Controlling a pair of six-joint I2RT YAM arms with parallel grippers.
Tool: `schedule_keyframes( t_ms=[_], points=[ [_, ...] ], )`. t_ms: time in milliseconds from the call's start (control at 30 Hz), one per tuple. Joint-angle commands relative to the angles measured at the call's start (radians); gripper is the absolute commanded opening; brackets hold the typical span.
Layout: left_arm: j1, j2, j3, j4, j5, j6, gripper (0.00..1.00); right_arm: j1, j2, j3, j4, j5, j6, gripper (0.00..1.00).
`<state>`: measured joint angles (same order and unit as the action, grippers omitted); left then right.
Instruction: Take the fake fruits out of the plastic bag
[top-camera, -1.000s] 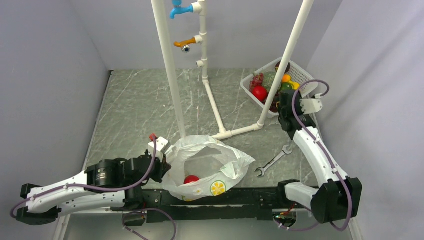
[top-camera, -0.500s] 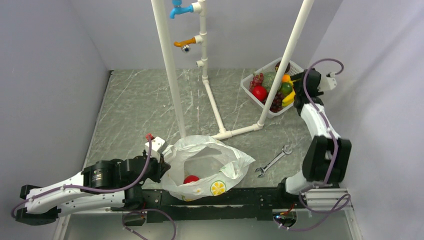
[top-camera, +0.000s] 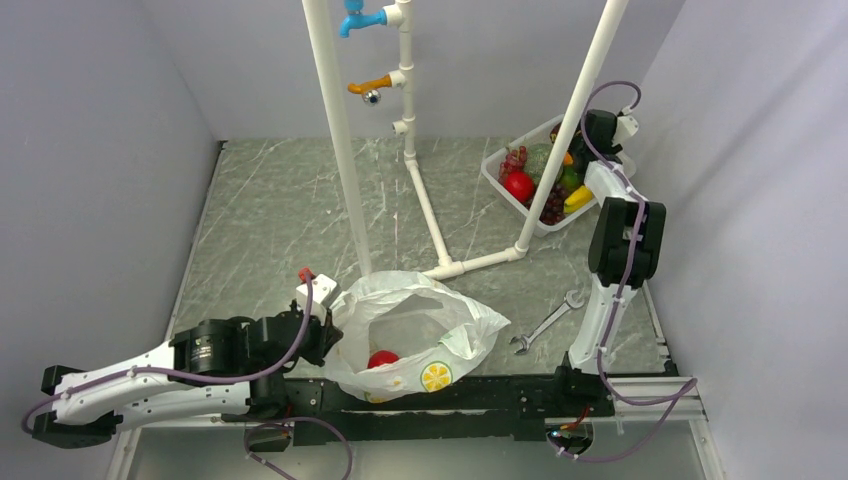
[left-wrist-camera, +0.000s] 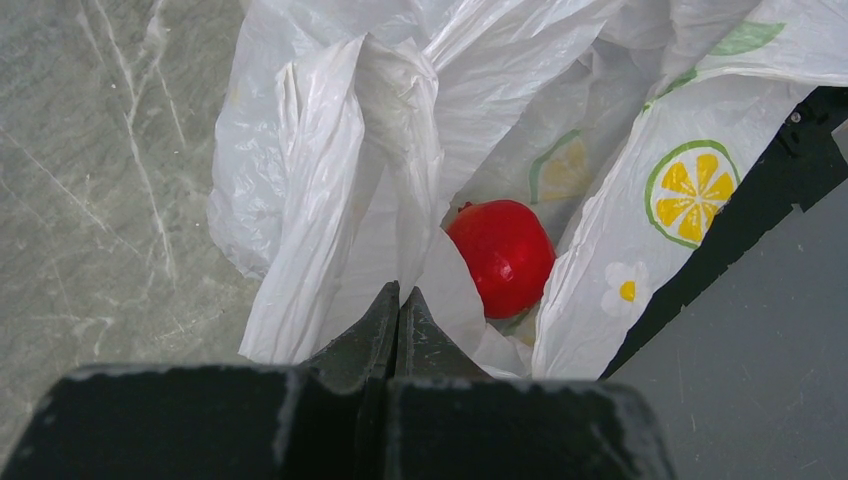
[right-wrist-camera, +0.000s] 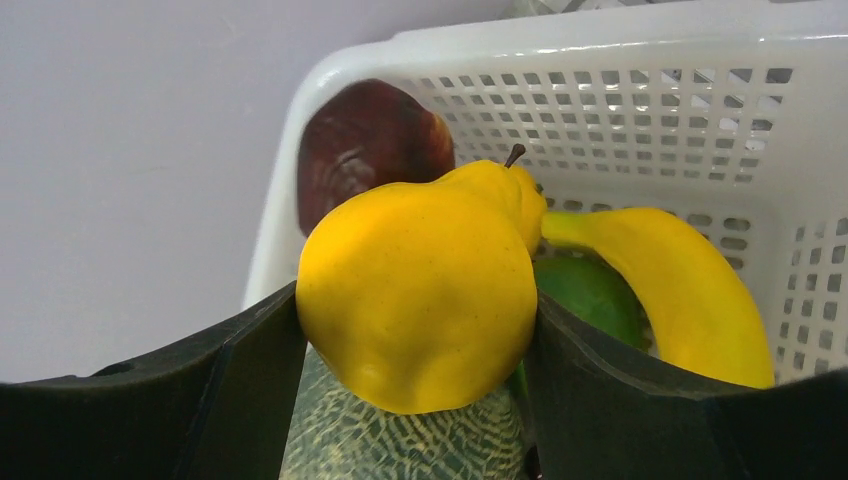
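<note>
One red apple (left-wrist-camera: 505, 255) is seen inside the plastic bag (top-camera: 440, 325), low in its open mouth and beside the printed lemon slice. A fold of the bag's left rim is pinched by the left gripper (left-wrist-camera: 398, 308), whose jaws are closed flat together on the thin film with no gap between them.

Well apart from the bag, far to its right and beyond it, a white basket (top-camera: 497, 172) is set against the wall. Over that basket a yellow pear-shaped fruit (right-wrist-camera: 420, 280) is clamped by the right gripper (right-wrist-camera: 415, 310), its jaws spread to the fruit's width and pressed against both sides. Just under the held fruit a netted melon (right-wrist-camera: 400, 445) is seen; whether the two touch cannot be told. A banana (right-wrist-camera: 680, 290), a green fruit (right-wrist-camera: 590, 290) and a dark red fruit (right-wrist-camera: 365, 150) are also lodged in the basket.

Between the bag and the basket, nearer the bag's right side, a wrench (top-camera: 547, 322) is laid flat on the table.
</note>
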<state>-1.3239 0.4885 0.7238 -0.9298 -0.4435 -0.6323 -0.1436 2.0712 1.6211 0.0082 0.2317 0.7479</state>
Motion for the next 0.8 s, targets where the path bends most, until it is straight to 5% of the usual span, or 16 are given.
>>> schedule_keyframes(
  t_ms=[0,400,633,767],
  points=[
    [-0.008,-0.004,0.009,0.007,-0.023,-0.008,0.0,-0.002,0.072,0.114,-0.078,0.036,-0.091,0.0],
    [-0.009,0.016,0.009,0.01,-0.018,-0.004,0.0,-0.008,0.145,0.131,-0.05,0.016,-0.165,0.34],
    [-0.009,0.048,0.014,0.003,-0.019,-0.006,0.0,-0.008,0.17,0.198,-0.093,-0.03,-0.174,0.66],
    [-0.009,0.053,0.016,-0.001,-0.02,-0.007,0.0,-0.007,0.141,0.165,-0.071,-0.039,-0.156,0.95]
  ],
)
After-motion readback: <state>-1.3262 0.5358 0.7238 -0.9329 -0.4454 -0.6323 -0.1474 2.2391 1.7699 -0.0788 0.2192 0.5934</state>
